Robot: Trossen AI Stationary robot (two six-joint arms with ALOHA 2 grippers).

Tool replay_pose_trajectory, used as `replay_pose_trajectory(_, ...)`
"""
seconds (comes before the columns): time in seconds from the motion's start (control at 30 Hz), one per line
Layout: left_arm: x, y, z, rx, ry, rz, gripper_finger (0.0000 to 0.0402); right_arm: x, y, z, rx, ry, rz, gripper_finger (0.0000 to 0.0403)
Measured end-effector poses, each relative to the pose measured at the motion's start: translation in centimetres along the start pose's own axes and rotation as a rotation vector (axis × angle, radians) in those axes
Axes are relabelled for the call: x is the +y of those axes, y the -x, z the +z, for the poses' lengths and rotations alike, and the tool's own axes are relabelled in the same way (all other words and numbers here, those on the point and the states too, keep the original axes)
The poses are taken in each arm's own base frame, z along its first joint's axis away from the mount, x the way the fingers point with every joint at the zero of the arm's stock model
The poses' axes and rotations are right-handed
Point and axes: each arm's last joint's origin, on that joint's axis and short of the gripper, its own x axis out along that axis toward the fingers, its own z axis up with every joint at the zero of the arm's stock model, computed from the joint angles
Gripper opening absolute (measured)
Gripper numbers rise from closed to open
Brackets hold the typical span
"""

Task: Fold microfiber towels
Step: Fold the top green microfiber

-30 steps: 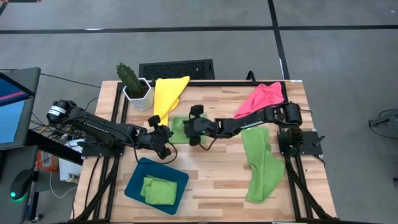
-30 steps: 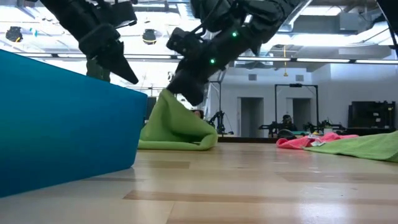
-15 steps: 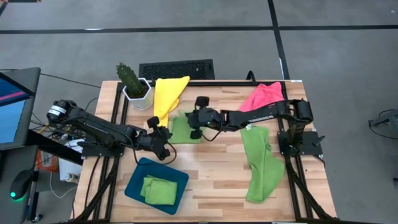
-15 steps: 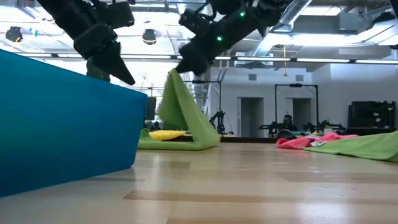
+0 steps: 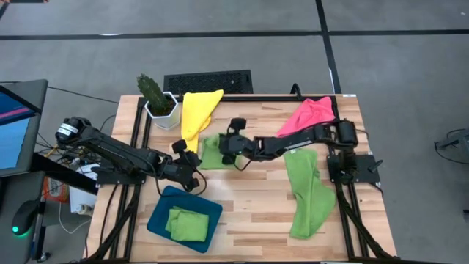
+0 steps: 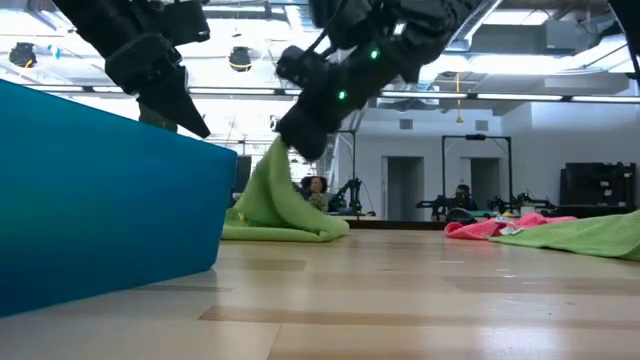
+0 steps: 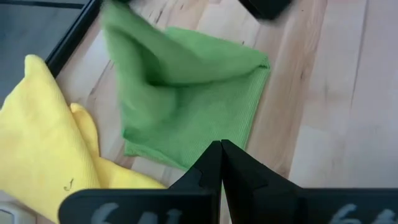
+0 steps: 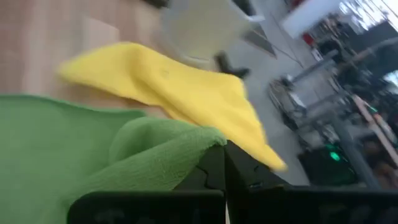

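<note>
I have the right gripper (image 5: 224,147) pinching an edge of the lime green towel (image 5: 211,154), which lies just beside the yellow towel (image 5: 196,111), on that towel's tray side. The held edge stands above the cloth — the rest of the green towel spreads on the table below and toward the left gripper (image 5: 192,174). The right arm is nearer. The left gripper waits between the green towel and the teal tray (image 5: 157,218), fingers pressed together, holding nothing. Against half a second ago, the raised edge sits lower, the fold collapsing onto itself.
</note>
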Motion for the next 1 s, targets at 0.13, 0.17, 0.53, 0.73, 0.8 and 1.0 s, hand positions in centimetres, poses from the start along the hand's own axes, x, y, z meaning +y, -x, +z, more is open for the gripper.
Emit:
replay_pose_trajectory(0.13, 0.0, 0.0, 0.0, 0.002, 0.006, -0.002, 0.0000, -0.9, 0.6, 0.5, -0.013, -0.039, -0.013, 0.0012)
replay_pose_trajectory(0.17, 0.0, 0.0, 0.0, 0.004, 0.007, -0.005, 0.0000, -0.9, 0.7, 0.6, -0.024, -0.037, -0.011, 0.0012)
replay_pose_trajectory(0.53, 0.0, 0.0, -0.1, 0.016, 0.042, -0.005, 0.0000, 2.4, -1.4, -0.4, -0.131, -0.054, 0.216, 0.0012)
replay_pose_trajectory(0.73, 0.1, 0.0, -0.2, 0.022, 0.047, -0.002, 0.0000, 2.8, -1.6, -0.4, -0.169, -0.043, 0.291, 0.0013)
replay_pose_trajectory(0.8, 0.1, 0.0, -0.2, 0.022, 0.047, -0.002, 0.0000, 3.0, -1.5, -0.3, -0.200, -0.044, 0.338, 0.0016)
replay_pose_trajectory(1.0, 0.1, 0.0, -0.2, 0.023, 0.061, -0.002, 0.0000, 4.0, -1.9, -0.6, -0.244, -0.038, 0.446, 0.0041)
